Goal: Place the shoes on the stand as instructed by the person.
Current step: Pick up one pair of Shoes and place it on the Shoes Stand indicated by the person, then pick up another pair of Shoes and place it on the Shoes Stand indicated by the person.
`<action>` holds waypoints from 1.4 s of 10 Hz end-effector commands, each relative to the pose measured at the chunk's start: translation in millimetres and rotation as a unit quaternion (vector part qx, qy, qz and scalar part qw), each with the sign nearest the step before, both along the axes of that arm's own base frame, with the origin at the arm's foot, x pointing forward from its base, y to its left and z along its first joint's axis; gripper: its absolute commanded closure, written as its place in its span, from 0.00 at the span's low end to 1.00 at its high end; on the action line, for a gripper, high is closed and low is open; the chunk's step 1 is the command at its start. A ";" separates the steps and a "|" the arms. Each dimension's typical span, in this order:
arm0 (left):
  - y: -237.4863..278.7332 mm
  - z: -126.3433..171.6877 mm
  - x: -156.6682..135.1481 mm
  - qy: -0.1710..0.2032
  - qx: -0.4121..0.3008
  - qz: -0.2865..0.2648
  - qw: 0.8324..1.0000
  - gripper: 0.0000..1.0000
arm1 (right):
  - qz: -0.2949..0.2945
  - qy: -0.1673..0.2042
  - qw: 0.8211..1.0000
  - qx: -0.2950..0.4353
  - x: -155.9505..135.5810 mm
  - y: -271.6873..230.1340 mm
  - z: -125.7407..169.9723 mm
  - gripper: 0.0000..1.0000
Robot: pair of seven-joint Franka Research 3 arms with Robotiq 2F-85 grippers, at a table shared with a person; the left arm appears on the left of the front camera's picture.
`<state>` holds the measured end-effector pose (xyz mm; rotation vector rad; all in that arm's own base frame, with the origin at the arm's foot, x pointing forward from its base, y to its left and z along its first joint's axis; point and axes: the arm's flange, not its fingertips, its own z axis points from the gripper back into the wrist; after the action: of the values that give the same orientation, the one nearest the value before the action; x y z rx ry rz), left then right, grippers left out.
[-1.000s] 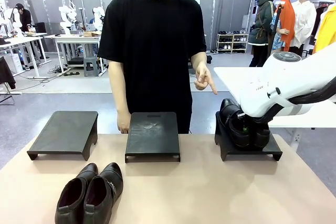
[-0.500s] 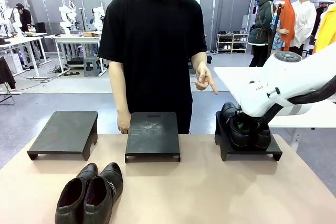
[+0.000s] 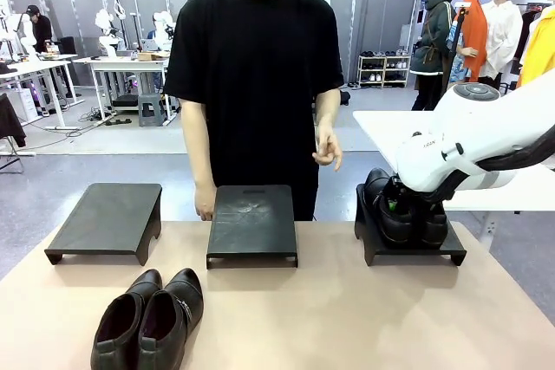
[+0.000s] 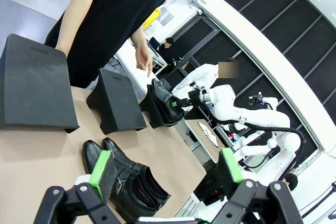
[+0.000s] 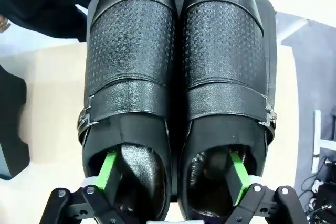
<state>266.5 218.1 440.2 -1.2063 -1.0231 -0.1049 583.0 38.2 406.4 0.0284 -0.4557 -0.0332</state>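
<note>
Black leather pair [image 5: 131,51] sits on the stand [image 3: 412,253] at right of frame; my right end effector [image 5: 172,158] is spread, one finger in each shoe; left end effector [image 4: 165,158] spread too.

Shoes [image 3: 152,318] amid open tabletop [image 3: 364,318]

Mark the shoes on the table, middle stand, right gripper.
shoes on the table [image 3: 117,327], front view, left shoe's opening.
middle stand [image 3: 252,218], front view, top face.
right gripper [image 5: 173,174], right wrist view, between fingertips.

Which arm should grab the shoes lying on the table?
Left. The left pincer hangs open near the table shoes, on its own side. The right pincer is far off, fingers inside the pair on the right stand.
</note>
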 end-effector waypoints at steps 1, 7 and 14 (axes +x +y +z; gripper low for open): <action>1.0 -0.3 -1.2 -0.006 0.001 -0.006 1.000 0.00 | 0.002 0.000 1.000 0.000 -0.2 2.7 -0.1 0.00; 1.0 -0.3 -1.2 -0.006 0.001 -0.006 1.000 0.00 | 0.002 0.000 1.000 0.000 -0.2 2.7 -0.1 0.00; 1.0 -0.3 -1.2 -0.006 0.001 -0.006 1.000 0.00 | 0.055 0.037 0.979 0.192 -98.2 -46.9 95.1 0.00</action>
<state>266.8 217.9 439.8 -1.2067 -1.0217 -0.1047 511.7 31.7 494.9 0.3690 -0.4363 -0.0180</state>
